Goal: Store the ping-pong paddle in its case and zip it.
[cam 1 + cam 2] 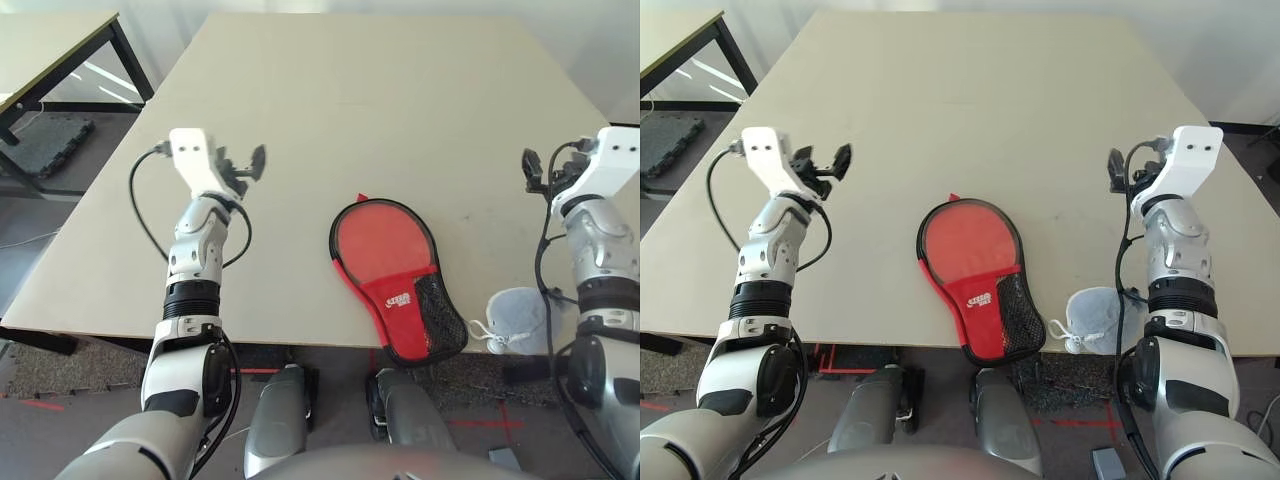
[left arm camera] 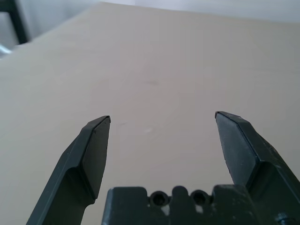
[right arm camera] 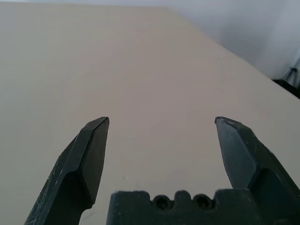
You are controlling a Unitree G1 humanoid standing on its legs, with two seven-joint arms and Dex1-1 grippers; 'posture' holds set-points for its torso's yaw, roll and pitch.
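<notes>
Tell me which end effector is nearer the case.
Left, though not by much. The left end effector hovers open over bare table, up and left of the case. The right end effector hovers open farther off, near the table's right edge.

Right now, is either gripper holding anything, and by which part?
Nothing is held. The left gripper and right gripper are both open over bare table; the case lies untouched between them.

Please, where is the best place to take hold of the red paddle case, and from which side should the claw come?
Probably the narrow near end of the case, which overhangs the table edge; there a finger can pass under it. Come from the robot's side, likely with the right claw, which is open.
</notes>
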